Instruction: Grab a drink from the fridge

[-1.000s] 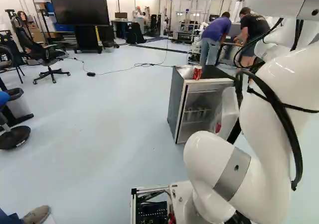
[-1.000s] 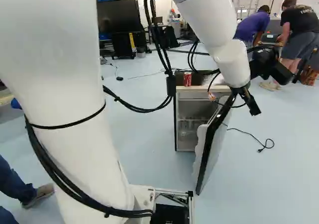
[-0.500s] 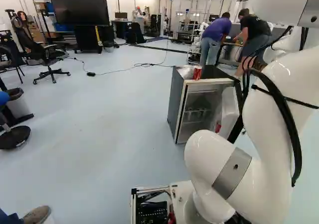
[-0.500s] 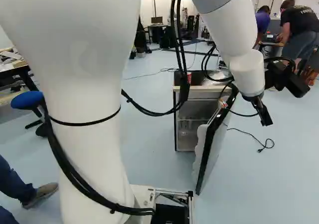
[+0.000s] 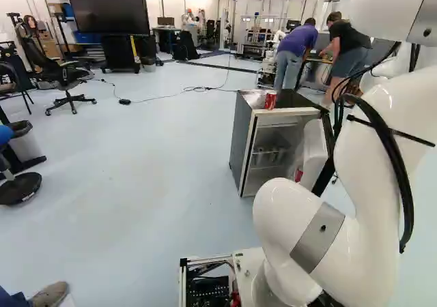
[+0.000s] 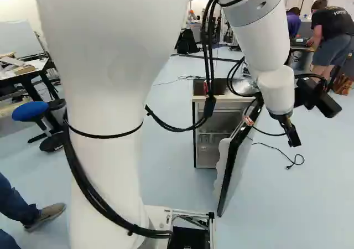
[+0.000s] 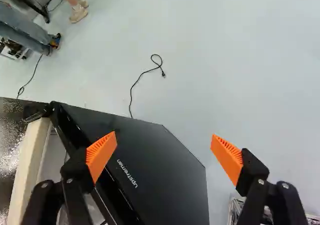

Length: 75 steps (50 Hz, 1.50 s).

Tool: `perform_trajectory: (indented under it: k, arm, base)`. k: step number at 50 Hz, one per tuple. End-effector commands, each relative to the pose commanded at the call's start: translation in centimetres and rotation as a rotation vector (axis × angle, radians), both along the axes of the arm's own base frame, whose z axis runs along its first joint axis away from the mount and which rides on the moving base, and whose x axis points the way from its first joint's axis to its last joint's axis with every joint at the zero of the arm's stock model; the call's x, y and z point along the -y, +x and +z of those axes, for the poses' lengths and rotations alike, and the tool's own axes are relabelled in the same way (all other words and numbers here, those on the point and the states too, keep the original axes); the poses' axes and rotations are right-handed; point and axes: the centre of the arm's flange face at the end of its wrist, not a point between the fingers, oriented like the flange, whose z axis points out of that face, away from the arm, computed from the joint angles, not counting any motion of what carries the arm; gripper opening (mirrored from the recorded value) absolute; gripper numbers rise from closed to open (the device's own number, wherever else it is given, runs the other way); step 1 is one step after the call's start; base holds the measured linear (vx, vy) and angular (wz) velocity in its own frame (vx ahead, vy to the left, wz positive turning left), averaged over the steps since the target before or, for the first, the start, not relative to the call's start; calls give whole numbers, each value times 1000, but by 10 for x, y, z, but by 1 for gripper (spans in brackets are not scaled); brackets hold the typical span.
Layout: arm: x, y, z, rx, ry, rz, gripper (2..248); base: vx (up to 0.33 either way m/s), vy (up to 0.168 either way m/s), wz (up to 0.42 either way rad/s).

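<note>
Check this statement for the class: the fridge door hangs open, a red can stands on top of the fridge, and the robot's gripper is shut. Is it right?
Not entirely: the gripper is open, as the wrist view shows, its two orange pads well apart. The fridge door does hang open, and a red can stands on top of the fridge.

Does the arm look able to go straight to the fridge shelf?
Probably not: the fridge stands open, but the gripper hangs over the outer side of its door, which seems to block the way to the shelf.
</note>
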Motion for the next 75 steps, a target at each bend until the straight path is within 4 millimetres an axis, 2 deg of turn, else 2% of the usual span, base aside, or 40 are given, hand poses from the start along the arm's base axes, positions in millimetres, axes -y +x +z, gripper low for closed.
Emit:
perform_trajectory:
  k: [31,44,58,75]
  arm:
    - [9,6,-40,-55,40,31,247]
    - [6,4,-57,-84,58,52,247]
    - [-3,0,-74,-118,80,80,247]
    - [-32,-5,-75,-149,88,132,247]
  base:
    - [0,0,0]
    - [0,0,0]
    - [0,0,0]
    - [0,0,0]
